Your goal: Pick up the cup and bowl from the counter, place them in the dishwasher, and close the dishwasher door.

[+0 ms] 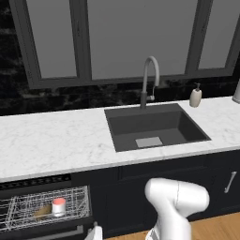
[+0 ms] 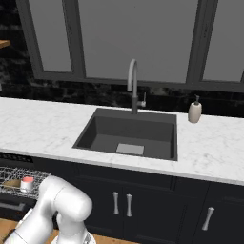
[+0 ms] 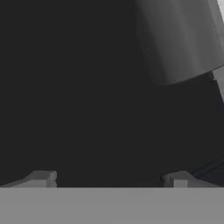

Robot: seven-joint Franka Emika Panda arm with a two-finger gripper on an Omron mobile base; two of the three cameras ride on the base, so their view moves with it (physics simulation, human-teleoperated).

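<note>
The sink (image 1: pixel 157 126) is the landmark here, a dark grey basin set into the white marbled tabletop (image 1: pixel 51 140). Behind the sink rises a curved grey faucet (image 1: pixel 149 79), and just beyond the sink's far right corner stands a beige soap dispenser (image 1: pixel 195 96). Behind the faucet run dark window frames (image 1: pixel 84 42) above a black backsplash.

Below the tabletop and well to the left of the sink, the dishwasher (image 1: pixel 35 180) stands open, its black vented strip just under the tabletop edge and its white wire rack (image 1: pixel 44 206) pulled out. The cup (image 1: pixel 58 206), white with a red top, stands upright in the rack, and the golden-brown bowl (image 1: pixel 43 211) lies just beside it, on the side away from the sink. The dishwasher door (image 1: pixel 58 233) hangs low under the rack with its silver bar handle showing. Under the sink are dark cabinet doors (image 2: pixel 121 202) with short silver handles.

The white arm (image 1: pixel 176 206) rises in front of the cabinets below the sink, its gripper end close to the dishwasher door. In the hand view the gripper (image 3: pixel 109 180) faces a dark surface with a grey cylinder (image 3: pixel 179 39) crossing the upper right; the jaws stand spread wide, released, with nothing between the fingertips (image 3: pixel 41 178).
</note>
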